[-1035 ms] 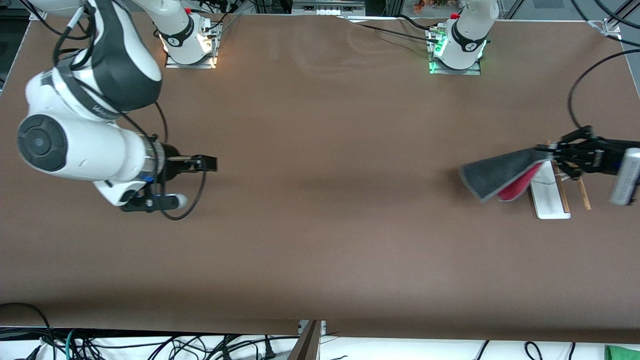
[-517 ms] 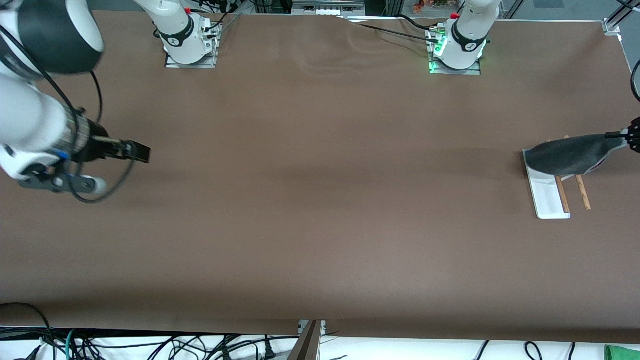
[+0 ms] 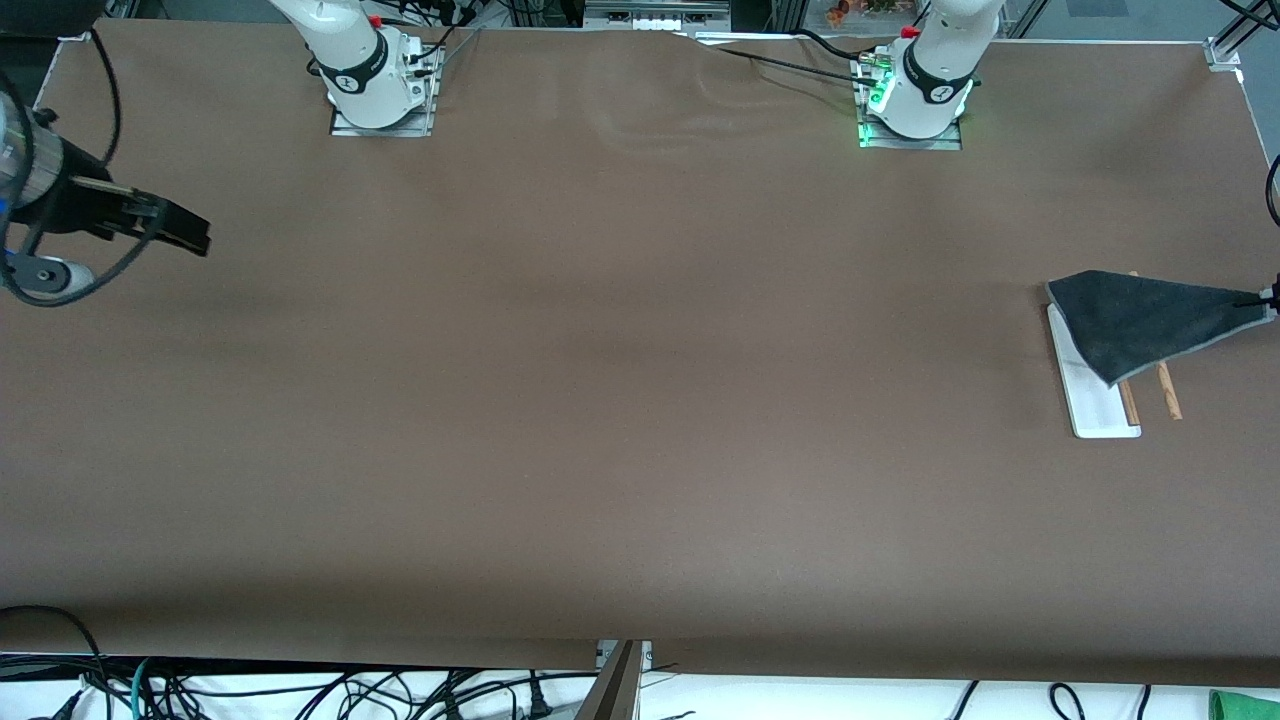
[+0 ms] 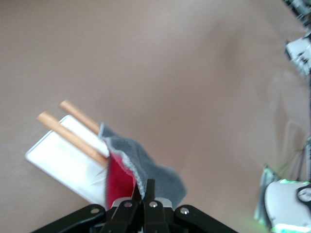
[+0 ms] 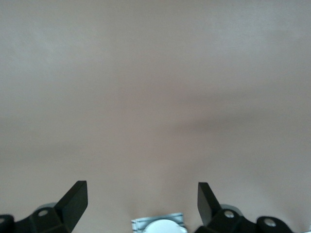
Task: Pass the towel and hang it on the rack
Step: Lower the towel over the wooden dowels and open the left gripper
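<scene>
The dark grey towel [image 3: 1140, 320] is draped over the rack [image 3: 1095, 405], a white base plate with two brown rods [image 3: 1165, 390], at the left arm's end of the table. My left gripper [image 3: 1268, 300] is at the frame edge, shut on one corner of the towel. In the left wrist view the gripper [image 4: 145, 190] pinches the towel [image 4: 155, 170] with its pink-red patch [image 4: 119, 177] showing, over the rack [image 4: 63, 155]. My right gripper [image 3: 185, 232] is open and empty above the table at the right arm's end; in its wrist view [image 5: 142, 194] bare table and a white arm base show.
The brown table cover [image 3: 640, 400] stretches between the two arms. The two arm bases [image 3: 375, 85] [image 3: 915, 95] stand along the table edge farthest from the front camera. Cables hang below the near edge.
The left gripper pulled the towel across the rack toward the table's end, spreading it over the rods. The right arm drew back to its end of the table.
</scene>
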Robot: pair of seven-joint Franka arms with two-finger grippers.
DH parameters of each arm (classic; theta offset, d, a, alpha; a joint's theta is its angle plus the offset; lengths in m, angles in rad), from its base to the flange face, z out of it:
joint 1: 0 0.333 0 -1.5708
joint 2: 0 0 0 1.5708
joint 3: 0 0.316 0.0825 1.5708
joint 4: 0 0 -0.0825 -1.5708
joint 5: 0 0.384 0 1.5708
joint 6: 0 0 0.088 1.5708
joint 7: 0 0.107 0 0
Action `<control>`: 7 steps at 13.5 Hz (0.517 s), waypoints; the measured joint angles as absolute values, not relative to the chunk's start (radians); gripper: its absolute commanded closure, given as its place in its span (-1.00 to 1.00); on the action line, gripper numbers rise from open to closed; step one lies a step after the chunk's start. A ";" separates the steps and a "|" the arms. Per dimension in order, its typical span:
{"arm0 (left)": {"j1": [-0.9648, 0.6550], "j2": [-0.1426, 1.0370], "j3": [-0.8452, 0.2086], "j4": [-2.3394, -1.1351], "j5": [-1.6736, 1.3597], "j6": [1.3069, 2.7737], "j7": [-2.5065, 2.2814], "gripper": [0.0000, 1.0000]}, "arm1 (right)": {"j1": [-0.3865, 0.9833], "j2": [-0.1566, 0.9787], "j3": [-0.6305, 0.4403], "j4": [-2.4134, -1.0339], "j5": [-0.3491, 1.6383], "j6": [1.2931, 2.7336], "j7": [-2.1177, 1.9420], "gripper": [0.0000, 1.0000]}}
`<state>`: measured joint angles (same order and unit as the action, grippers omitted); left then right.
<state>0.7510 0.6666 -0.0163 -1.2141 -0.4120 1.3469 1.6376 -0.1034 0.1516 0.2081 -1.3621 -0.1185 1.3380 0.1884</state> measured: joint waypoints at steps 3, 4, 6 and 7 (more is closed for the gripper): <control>0.752 0.711 0.027 -1.207 -0.405 1.401 1.720 1.00 | -0.116 0.109 0.189 -1.419 -0.118 1.318 0.131 -1.00; 0.754 0.730 0.037 -1.206 -0.405 1.419 1.743 1.00 | -0.115 0.099 0.193 -1.431 -0.117 1.317 0.128 -1.00; 0.764 0.776 0.042 -1.206 -0.405 1.463 1.784 1.00 | -0.113 0.089 0.198 -1.443 -0.117 1.317 0.098 -1.00; 0.768 0.795 0.043 -1.205 -0.405 1.480 1.798 1.00 | -0.113 0.087 0.198 -1.444 -0.116 1.317 0.077 -1.00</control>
<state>0.7682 0.7951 0.0426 -1.2053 -0.4051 1.4796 1.7982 -0.1128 0.0871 0.1981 -1.4438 -0.1164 1.3165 0.0771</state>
